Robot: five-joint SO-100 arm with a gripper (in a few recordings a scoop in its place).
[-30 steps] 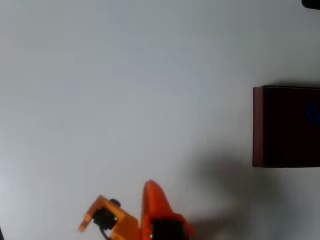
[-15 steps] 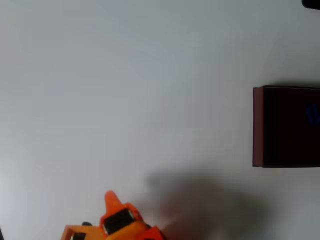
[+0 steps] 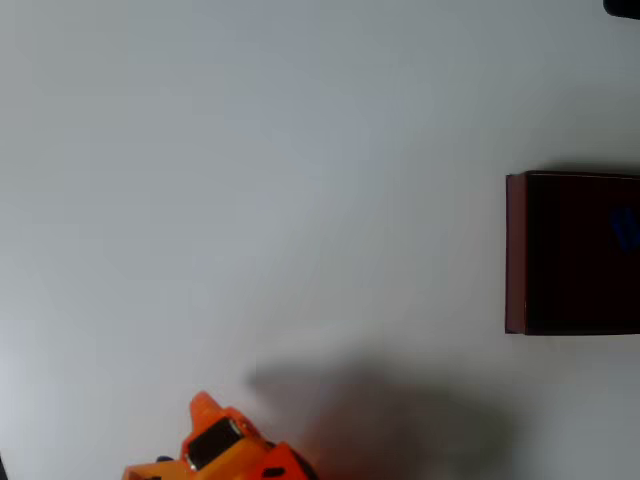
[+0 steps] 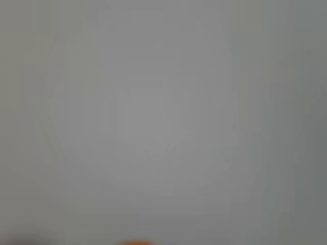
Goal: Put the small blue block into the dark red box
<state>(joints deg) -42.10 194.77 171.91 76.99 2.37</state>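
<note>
Orange gripper (image 3: 205,410) at the bottom edge of the overhead view, left of centre, mostly cut off by the frame; one pointed tip and a dark block on the body visible. Jaw state: cannot tell, fingers not shown clearly enough. Nothing seen between them.

Dark red box (image 3: 516,250) at the right edge of the overhead view, about mid-height, cut off on its right side. Maroon left wall lit, interior nearly black. Sitting flat on the table, well apart from the gripper.

Small blue block (image 3: 627,230) inside the box, showing as a dim blue patch near the right frame edge against the dark floor. Outline blurred; exact shape not readable.

White table (image 3: 250,180), pale and plain, covering most of the overhead view. Soft grey shadow (image 3: 400,410) on the surface to the right of the gripper, along the lower part of the frame.

Black object (image 3: 622,7) at the top right corner of the overhead view, too cropped to identify.

Wrist view: blurred pale grey surface (image 4: 153,112), with a thin orange sliver (image 4: 134,242) at the bottom edge; no detail readable.
</note>
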